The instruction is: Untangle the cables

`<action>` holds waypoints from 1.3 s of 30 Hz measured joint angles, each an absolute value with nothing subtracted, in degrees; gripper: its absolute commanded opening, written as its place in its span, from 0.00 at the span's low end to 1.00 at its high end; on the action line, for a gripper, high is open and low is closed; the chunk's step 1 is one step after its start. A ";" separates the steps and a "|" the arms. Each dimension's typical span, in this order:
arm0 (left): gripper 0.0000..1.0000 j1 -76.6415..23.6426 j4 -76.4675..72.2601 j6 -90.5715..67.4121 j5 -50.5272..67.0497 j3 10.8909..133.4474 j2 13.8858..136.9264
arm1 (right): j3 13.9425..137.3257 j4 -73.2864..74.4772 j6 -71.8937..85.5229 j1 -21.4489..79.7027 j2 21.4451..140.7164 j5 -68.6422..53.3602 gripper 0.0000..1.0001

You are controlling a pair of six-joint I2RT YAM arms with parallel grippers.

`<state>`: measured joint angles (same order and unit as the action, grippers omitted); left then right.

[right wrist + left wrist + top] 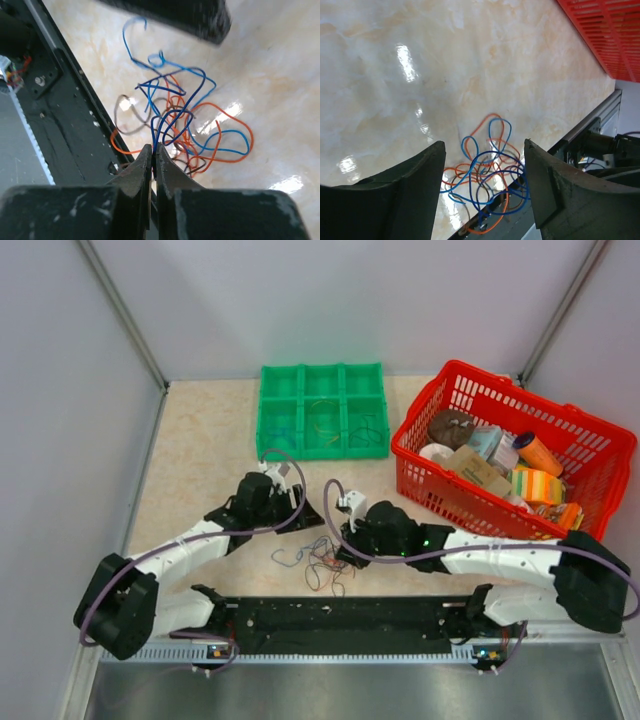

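While my right gripper [154,156] pinches dark-blue strands [161,131], the cables [172,117] lie just beyond its tips; limp and light, they likely want single-strand grips. My left gripper [484,146] hangs spread over them.

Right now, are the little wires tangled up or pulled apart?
Tangled. The wires cross and loop through each other in one clump on the table; the right gripper is pinched shut on blue strands.
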<state>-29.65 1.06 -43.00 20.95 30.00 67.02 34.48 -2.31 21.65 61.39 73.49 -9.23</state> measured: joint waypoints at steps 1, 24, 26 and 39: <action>0.69 -30.24 0.40 -42.98 21.02 30.06 67.59 | 34.50 -2.11 21.34 61.39 71.44 -8.54 0.00; 0.60 -31.97 -6.50 -35.51 18.68 16.95 46.87 | 34.65 4.27 15.53 57.98 55.79 -9.37 0.00; 0.59 -32.14 -5.02 -33.15 19.27 18.35 49.89 | 34.65 4.34 15.42 57.98 55.07 -9.93 0.00; 0.54 -47.64 2.24 -15.03 12.53 30.04 60.64 | 34.63 4.25 15.18 55.31 53.87 -14.59 0.00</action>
